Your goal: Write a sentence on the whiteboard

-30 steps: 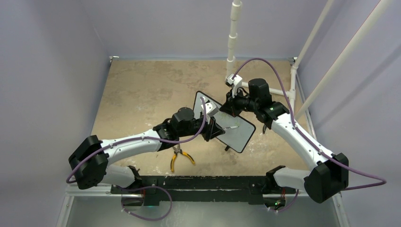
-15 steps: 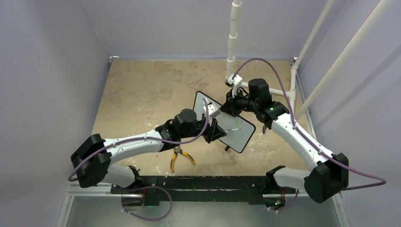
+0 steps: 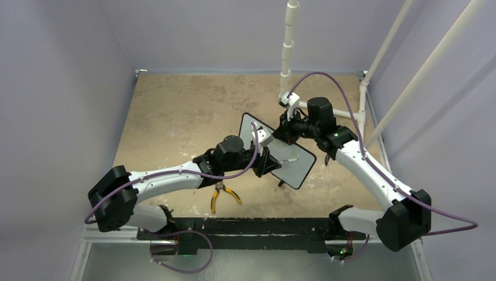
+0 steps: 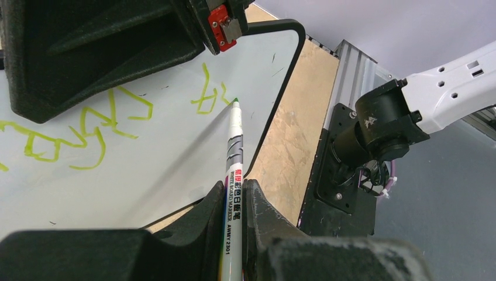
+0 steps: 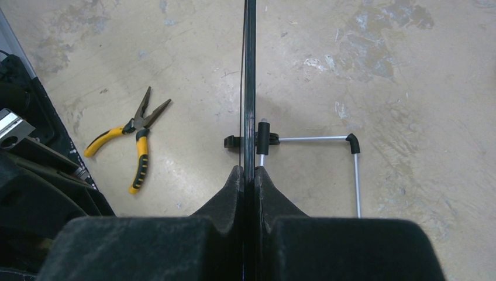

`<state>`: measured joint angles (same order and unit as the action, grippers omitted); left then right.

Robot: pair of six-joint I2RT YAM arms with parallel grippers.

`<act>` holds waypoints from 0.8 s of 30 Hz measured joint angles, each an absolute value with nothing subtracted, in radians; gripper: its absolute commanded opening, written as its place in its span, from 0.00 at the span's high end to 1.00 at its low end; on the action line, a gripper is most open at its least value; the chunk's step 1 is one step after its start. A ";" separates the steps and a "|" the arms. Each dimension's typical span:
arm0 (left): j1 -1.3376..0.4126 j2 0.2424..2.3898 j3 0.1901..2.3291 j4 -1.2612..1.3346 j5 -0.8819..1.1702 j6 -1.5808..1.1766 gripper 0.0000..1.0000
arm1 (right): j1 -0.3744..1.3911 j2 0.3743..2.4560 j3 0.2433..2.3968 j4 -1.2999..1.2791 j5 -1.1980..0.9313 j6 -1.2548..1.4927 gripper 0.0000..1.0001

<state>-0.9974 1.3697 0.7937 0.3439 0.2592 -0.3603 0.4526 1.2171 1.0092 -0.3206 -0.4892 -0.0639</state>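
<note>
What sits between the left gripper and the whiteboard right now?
Only the marker: clamped in the left gripper, its green tip reaches the whiteboard beside the sentence. The left wrist view shows this.

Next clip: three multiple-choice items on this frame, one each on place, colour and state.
1. Where do the pliers lie? A on the whiteboard; B on the table beside the left arm; C in the right end effector.
2. What colour is the sentence? A red; B black; C green.
3. The right end effector is: A shut on the whiteboard; B open; C shut on the pliers.
Answers: 1 B, they rest on the table; 2 C, green strokes show in the left wrist view; 3 A, its jaws pinch the board's edge.
</note>
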 measured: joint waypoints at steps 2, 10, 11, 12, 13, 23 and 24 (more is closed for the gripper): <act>-0.997 1.369 0.794 0.344 0.257 -0.360 1.00 | 0.453 1.217 1.009 -0.321 -0.489 -0.064 1.00; -0.997 1.363 0.794 0.352 0.247 -0.376 1.00 | 0.453 1.217 1.009 -0.321 -0.489 -0.064 1.00; -0.997 1.361 0.794 0.354 0.245 -0.377 1.00 | 0.453 1.217 1.009 -0.321 -0.489 -0.064 1.00; -0.997 1.357 0.794 0.358 0.242 -0.380 1.00 | 0.453 1.217 1.009 -0.321 -0.489 -0.064 1.00; -0.997 1.355 0.794 0.360 0.239 -0.382 1.00 | 0.453 1.217 1.009 -0.321 -0.489 -0.064 1.00; -0.998 1.343 0.789 0.380 0.224 -0.384 1.00 | 0.453 1.217 1.009 -0.321 -0.489 -0.064 1.00; -0.997 1.339 0.786 0.378 0.221 -0.384 1.00 | 0.453 1.217 1.009 -0.321 -0.489 -0.064 1.00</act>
<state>-0.9974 1.3392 0.7864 0.3782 0.2207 -0.3843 0.4526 1.2171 1.0092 -0.3206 -0.4892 -0.0639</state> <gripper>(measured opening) 0.114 0.030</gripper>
